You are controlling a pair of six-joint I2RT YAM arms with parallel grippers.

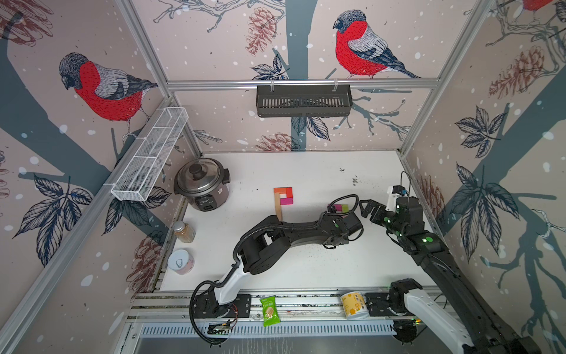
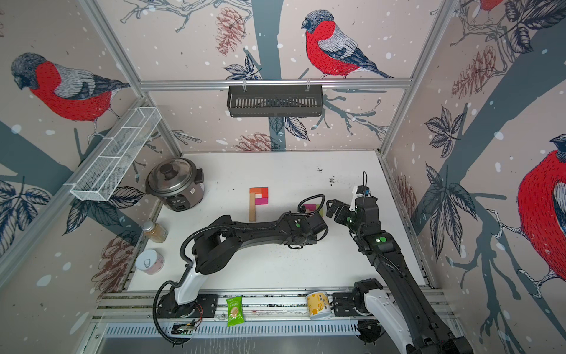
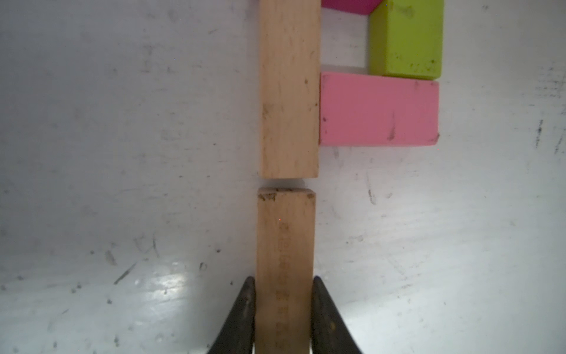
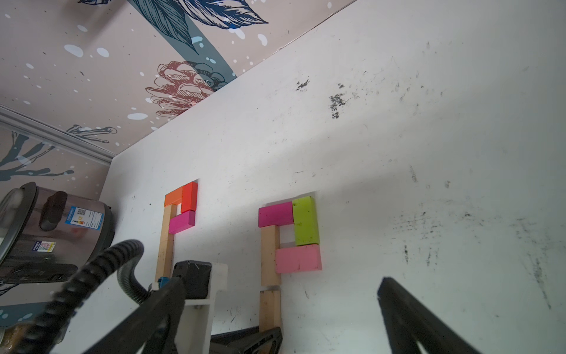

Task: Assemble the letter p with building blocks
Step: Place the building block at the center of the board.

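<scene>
left gripper [image 3: 283, 306] clamps tan block [image 3: 284, 245] (faint print, unreadable) | right gripper [image 1: 365, 209] spread wide, holding nothing

Four cameras, one white table: two high, two on the wrists.

Both top views look steeply down from far above the near edge and give almost the same picture: the whole table [image 1: 306, 171], both arms, the orange-topped letter p [image 1: 282, 190]. The left wrist camera sits close behind the left pincer [image 3: 283, 279], facing straight down, very near the tabletop; the pink block [image 3: 378, 108] and lime-green block [image 3: 405, 39] lie just ahead of the pincer's tips. The right wrist camera looks from behind the right pincer [image 4: 281, 283], low and slanting toward the rear wall — it shares those two blocks with the left wrist view, and the rice cooker [image 4: 46, 226] and that letter with the top views.
</scene>
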